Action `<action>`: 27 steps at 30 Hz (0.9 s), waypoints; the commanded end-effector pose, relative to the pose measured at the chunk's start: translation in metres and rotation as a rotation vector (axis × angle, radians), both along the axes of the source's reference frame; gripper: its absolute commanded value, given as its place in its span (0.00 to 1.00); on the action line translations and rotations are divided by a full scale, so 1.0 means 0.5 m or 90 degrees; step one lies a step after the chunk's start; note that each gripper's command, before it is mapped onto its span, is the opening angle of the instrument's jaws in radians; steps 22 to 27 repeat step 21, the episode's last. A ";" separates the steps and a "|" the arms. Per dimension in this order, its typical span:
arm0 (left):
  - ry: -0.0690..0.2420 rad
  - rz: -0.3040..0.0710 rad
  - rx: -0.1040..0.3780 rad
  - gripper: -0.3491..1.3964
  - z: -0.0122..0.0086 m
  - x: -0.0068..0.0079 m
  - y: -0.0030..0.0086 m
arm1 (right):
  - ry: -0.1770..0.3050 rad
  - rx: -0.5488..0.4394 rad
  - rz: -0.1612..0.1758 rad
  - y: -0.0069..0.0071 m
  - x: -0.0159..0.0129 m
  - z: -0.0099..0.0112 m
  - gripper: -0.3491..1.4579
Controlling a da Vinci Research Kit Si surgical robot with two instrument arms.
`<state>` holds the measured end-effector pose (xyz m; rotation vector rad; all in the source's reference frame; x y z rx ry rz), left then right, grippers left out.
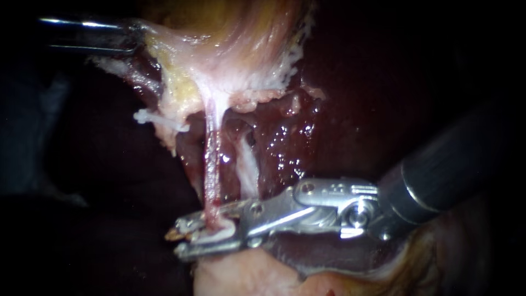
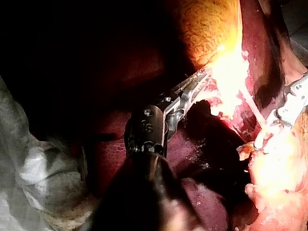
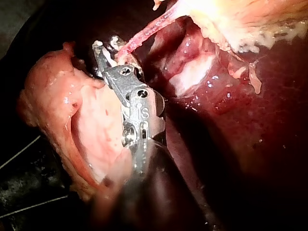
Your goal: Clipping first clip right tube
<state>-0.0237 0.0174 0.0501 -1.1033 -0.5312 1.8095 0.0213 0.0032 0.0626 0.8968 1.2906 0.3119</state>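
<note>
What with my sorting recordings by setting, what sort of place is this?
Probably a surgical practice bench, seen close up: a dark liver, a pale gallbladder gripped by the left instrument, and the right instrument, jaws open around a tube.

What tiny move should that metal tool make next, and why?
Probably squeeze shut. The right instrument has its jaws open on either side of the reddish tube, which runs stretched from the gallbladder, so closing there would likely pinch it.

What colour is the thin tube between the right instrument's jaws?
Thin tube: pinkish red; best in endoscope view.
</note>
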 end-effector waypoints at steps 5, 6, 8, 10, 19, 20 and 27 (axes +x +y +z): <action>0.000 0.000 0.000 0.00 0.0000 0.0000 0.0000 | -0.024 0.053 0.000 0.0008 -0.0010 0.0011 0.00; 0.000 0.000 0.000 0.00 0.0000 0.0000 0.0000 | -0.024 0.053 0.000 0.0009 -0.0012 0.0012 0.00; 0.000 0.000 0.000 0.00 0.0000 0.0000 0.0000 | -0.024 0.053 -0.001 0.0010 -0.0013 0.0014 0.00; 0.000 0.000 0.000 0.00 0.0000 0.0000 0.0000 | -0.024 0.053 -0.001 0.0010 -0.0013 0.0015 0.00; 0.000 0.000 0.000 0.00 0.0000 -0.0002 0.0001 | -0.024 0.052 -0.001 0.0009 -0.0014 0.0022 0.00; 0.000 0.000 0.000 0.00 0.0000 -0.0002 0.0001 | -0.024 0.052 -0.001 0.0008 -0.0014 0.0023 0.00; 0.000 0.000 0.000 0.00 0.0001 -0.0002 0.0001 | -0.025 0.055 -0.001 0.0006 -0.0014 0.0025 0.00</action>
